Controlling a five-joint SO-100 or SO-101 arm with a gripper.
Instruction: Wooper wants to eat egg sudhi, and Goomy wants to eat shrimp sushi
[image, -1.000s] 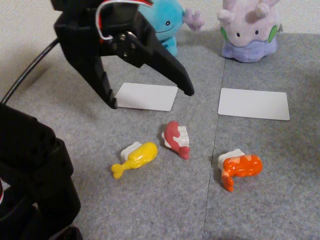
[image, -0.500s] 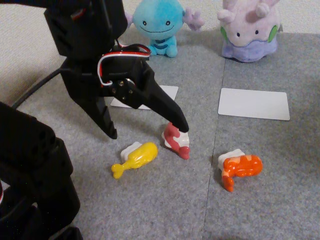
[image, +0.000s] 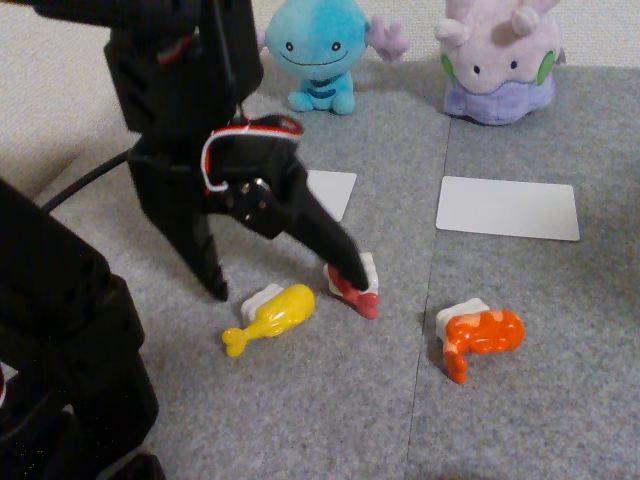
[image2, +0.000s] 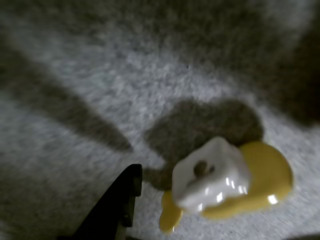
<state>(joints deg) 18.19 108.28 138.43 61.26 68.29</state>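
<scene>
Here the black two-finger gripper (image: 285, 285) hangs low over the grey felt-covered table (image: 520, 400), its jaws spread wide and holding nothing. One fingertip stands just left of the glossy yellow egg sushi on its white rice block (image: 268, 313); the other tip overlaps the dark red sushi piece (image: 358, 290) in the fixed view, though contact cannot be told. The yellow piece lies on its side between the two fingers, tail pointing toward the lower left of that view. In the wrist view the same yellow piece (image2: 235, 187) shows blurred, rice block toward the camera, with a black fingertip (image2: 125, 192) just beside it on the left, a thin strip of grey mat between them.

The glossy orange striped shrimp sushi (image: 482, 335) lies well apart to the right, past the seam in the mat, with open grey surface all round it (nothing crowds it). Two white rectangular cards lie farther back: one (image: 335, 192) partly covered by the arm, the other (image: 508, 208) fully clear. Behind them, near the far edge, the round light-blue smiling Wooper plush (image: 320, 55) sits above the left card and the pale lilac Goomy plush (image: 498, 60) above the right.
</scene>
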